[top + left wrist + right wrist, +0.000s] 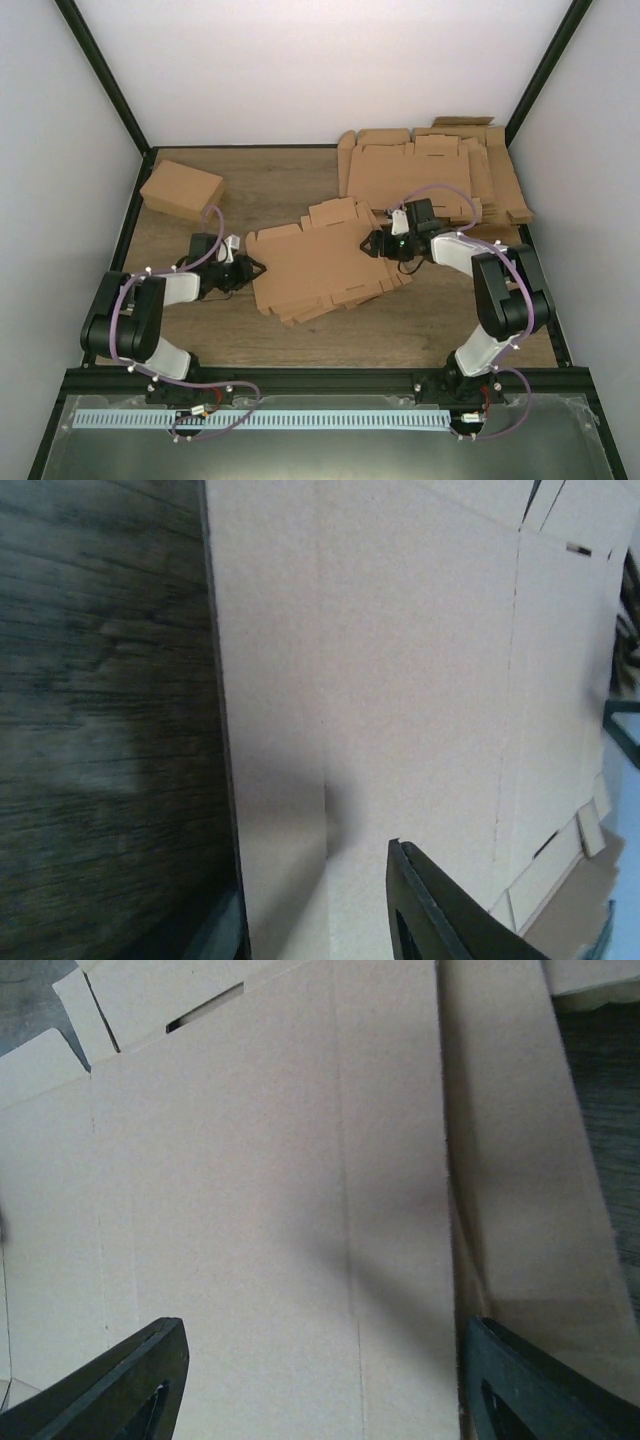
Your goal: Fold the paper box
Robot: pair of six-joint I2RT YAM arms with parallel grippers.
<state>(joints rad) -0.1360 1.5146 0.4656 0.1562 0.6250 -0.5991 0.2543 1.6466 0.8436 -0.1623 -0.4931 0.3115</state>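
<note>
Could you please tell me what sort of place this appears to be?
Probably a robotics lab test cell: a left arm and right arm bolted at a wooden table, white panels in a black frame around it, and a pile of flat cardboard blanks.

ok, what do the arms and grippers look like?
Matching pair: the left arm and right arm have black joint housings, white link shells and a lilac cable looped along each. The left gripper and right gripper are black, two-fingered.
</note>
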